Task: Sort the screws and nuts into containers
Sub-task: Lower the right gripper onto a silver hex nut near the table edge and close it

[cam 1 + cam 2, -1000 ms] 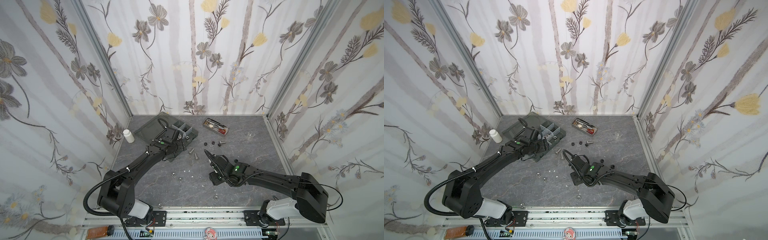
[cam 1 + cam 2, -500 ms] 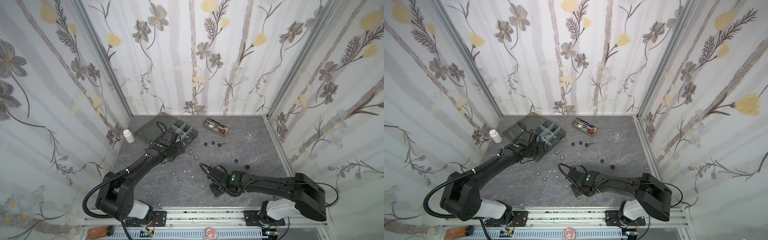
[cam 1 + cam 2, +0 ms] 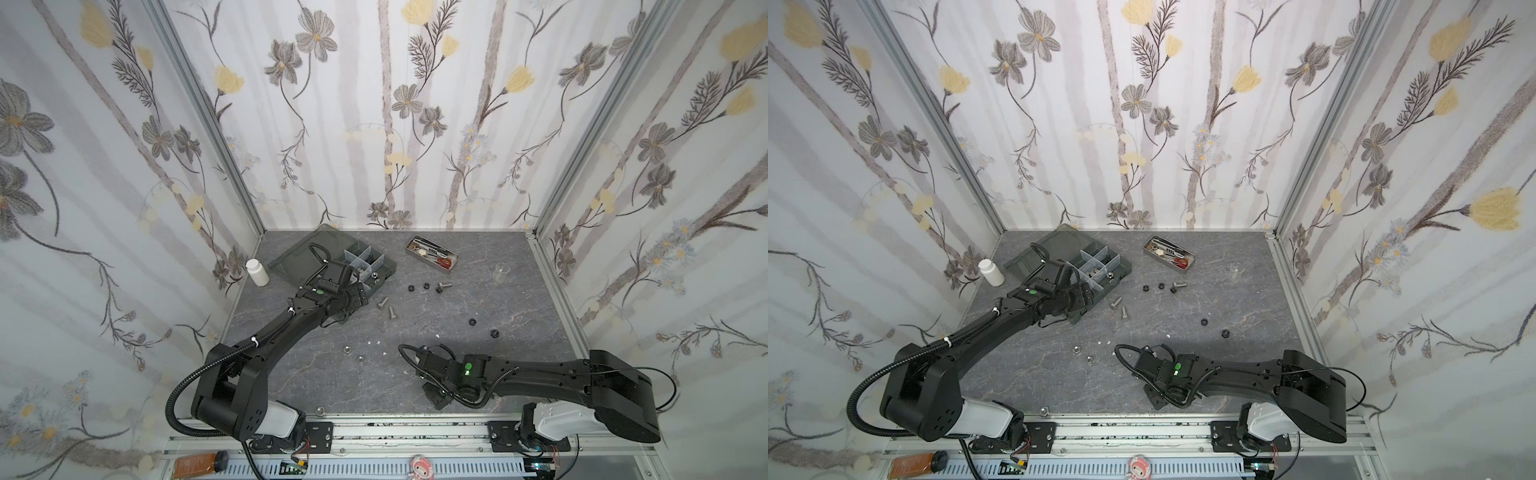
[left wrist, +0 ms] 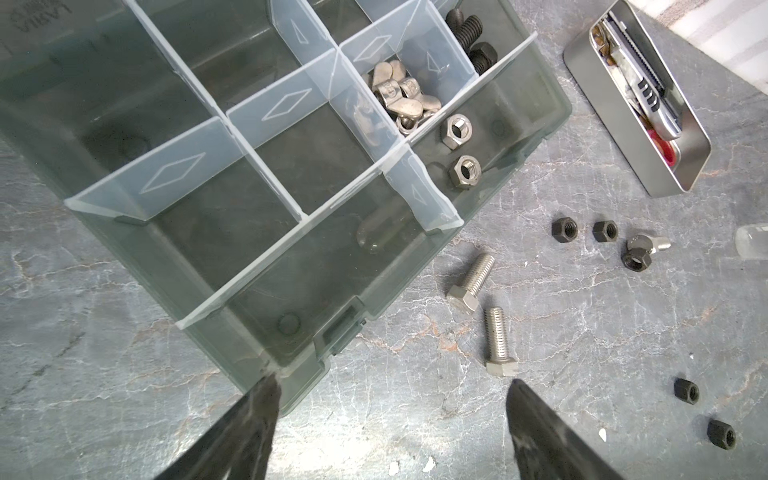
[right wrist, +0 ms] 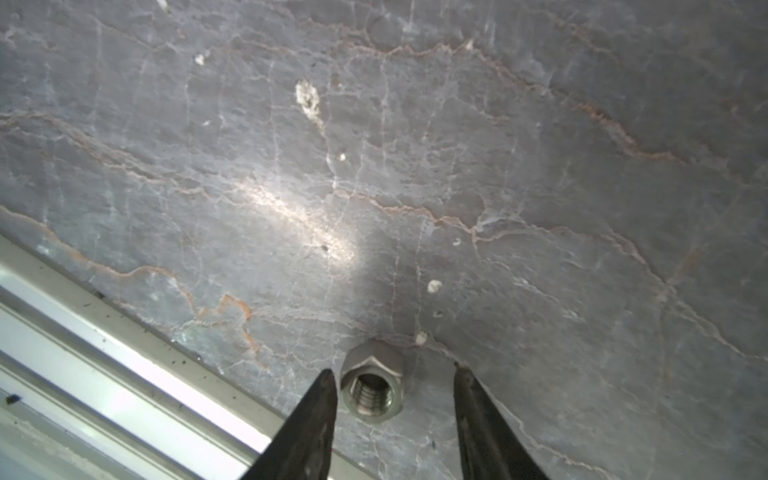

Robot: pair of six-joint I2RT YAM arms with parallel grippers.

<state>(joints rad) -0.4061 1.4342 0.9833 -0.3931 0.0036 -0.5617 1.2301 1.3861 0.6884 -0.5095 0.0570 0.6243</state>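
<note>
A silver nut point(image 5: 371, 388) lies on the grey floor by the front rail, between the fingers of my right gripper point(image 5: 394, 369). The jaws stand open, one finger almost on the nut and a gap at the other. In both top views that gripper point(image 3: 434, 401) hides the nut. My left gripper point(image 4: 392, 381) hangs open and empty over the near corner of the organizer box point(image 4: 374, 307), whose containers hold silver nuts point(image 4: 465, 171) and black screws point(image 4: 473, 37). Two silver screws point(image 4: 471, 282) lie just beside it. Black nuts point(image 3: 411, 287) and silver nuts point(image 3: 345, 349) lie scattered on the floor.
A metal tin point(image 3: 432, 253) with tools stands at the back. A white bottle point(image 3: 257, 272) is at the left wall and a small clear cup point(image 3: 500, 272) at the right. The aluminium rail point(image 5: 124, 374) runs close to the right gripper. Another silver nut point(image 3: 319, 410) rests at the front edge.
My right arm has swung from mid-floor back to the front edge and come down around the silver nut, its jaws narrowing. The left arm has hardly moved.
</note>
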